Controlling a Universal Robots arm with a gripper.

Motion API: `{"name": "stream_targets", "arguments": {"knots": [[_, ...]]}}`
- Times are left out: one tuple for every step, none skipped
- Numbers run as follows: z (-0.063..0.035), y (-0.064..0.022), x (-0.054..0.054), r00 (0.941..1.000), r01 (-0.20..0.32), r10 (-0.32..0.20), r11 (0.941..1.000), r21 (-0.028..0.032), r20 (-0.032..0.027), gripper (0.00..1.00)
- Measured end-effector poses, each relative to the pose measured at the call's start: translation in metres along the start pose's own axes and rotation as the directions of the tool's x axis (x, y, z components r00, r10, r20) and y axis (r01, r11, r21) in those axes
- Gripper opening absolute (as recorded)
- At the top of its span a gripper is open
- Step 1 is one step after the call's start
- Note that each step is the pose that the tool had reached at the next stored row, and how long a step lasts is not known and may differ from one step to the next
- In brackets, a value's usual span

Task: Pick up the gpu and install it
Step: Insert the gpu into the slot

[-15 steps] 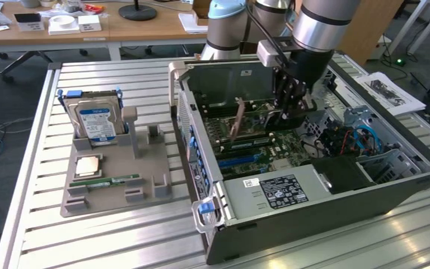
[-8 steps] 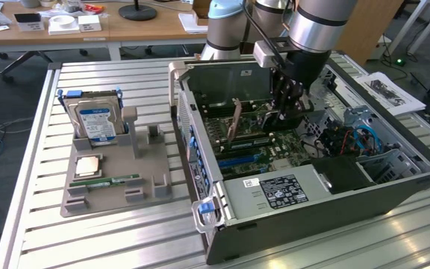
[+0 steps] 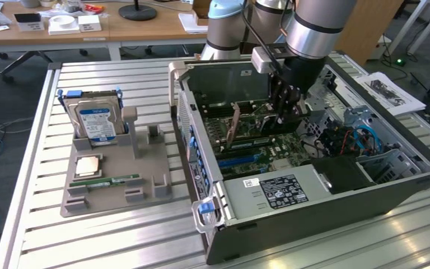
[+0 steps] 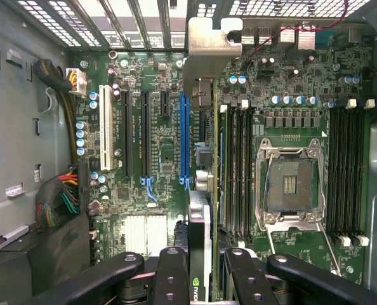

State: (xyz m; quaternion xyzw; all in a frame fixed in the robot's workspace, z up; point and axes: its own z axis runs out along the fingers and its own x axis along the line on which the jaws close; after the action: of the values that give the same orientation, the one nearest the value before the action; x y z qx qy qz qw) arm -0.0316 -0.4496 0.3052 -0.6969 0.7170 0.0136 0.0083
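Tool (image 4: 204, 255) clenched on gpu (image 4: 199, 216), held edge-on inside computer case (image 3: 335, 210) near blue slot (image 4: 184, 140); pickup done, seating apparently left.

gpu (image 4: 199, 229) in computer case (image 3: 364, 207) | hard drive (image 3: 98, 122) on stand (image 3: 110, 194), exterior view's left

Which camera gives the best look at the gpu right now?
The wrist view: the gpu shows close, edge-on, from the gripper to its silvery bracket, over the board. The exterior view shows it from afar, inside the case, partly behind the gripper.
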Motion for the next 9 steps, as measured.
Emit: {"name": "stream_targets", "arguments": {"knots": [[0.0000,0.0000,0.0000,1.0000,0.000,0.000,1.0000,0.0000,0.0000,0.27],[0.0000,0.0000,0.0000,1.0000,0.000,0.000,1.0000,0.0000,0.0000,0.27],[0.0000,0.0000,0.0000,1.0000,0.000,0.000,1.0000,0.0000,0.0000,0.27],[0.0000,0.0000,0.0000,1.0000,0.000,0.000,1.0000,0.0000,0.0001,0.27],[0.0000,0.0000,0.0000,1.0000,0.000,0.000,1.0000,0.0000,0.0001,0.27],[0.0000,0.0000,0.0000,1.0000,0.000,0.000,1.0000,0.0000,0.0001,0.27],[0.0005,0.0000,0.0000,1.0000,0.000,0.000,1.0000,0.0000,-0.0001,0.27],[0.0005,0.0000,0.0000,1.0000,0.000,0.000,1.0000,0.0000,0.0000,0.27],[0.0005,0.0000,0.0000,1.0000,0.000,0.000,1.0000,0.0000,0.0000,0.27]]}}
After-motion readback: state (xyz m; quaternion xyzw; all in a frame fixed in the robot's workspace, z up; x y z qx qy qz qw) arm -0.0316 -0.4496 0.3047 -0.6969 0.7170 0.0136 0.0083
